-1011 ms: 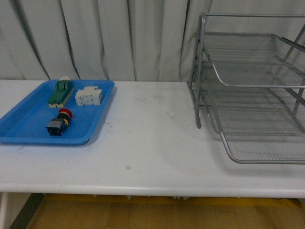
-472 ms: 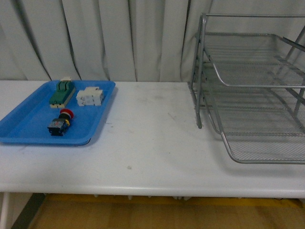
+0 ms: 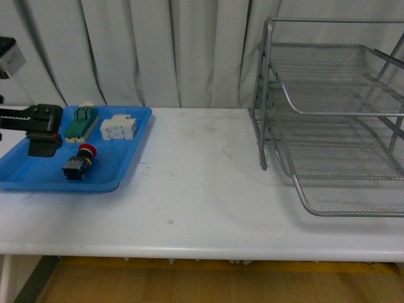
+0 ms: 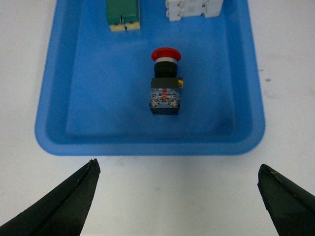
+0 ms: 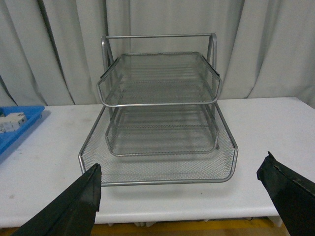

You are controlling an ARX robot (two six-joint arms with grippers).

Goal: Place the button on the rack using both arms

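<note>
The button (image 3: 78, 163), with red cap and dark blocky body, lies on its side in the blue tray (image 3: 120, 177) at the table's left; it also shows in the left wrist view (image 4: 165, 82). My left gripper (image 3: 41, 130) hovers over the tray's left part, open and empty; in its wrist view the left gripper (image 4: 179, 169) sits above the table just outside the tray's rim. The silver wire-mesh rack (image 3: 334, 126) stands at the right and shows in the right wrist view (image 5: 160, 113). My right gripper (image 5: 182, 169) is open and empty, facing the rack's front; it is out of the front view.
A green-and-cream block (image 3: 80, 122) and a white blocky part (image 3: 118, 127) lie at the far end of the blue tray. White curtains hang behind the white table (image 3: 202, 183). The table's front edge runs along the bottom.
My left gripper has come into the front view from the left, over the blue tray. The button, tray and rack have not moved.
</note>
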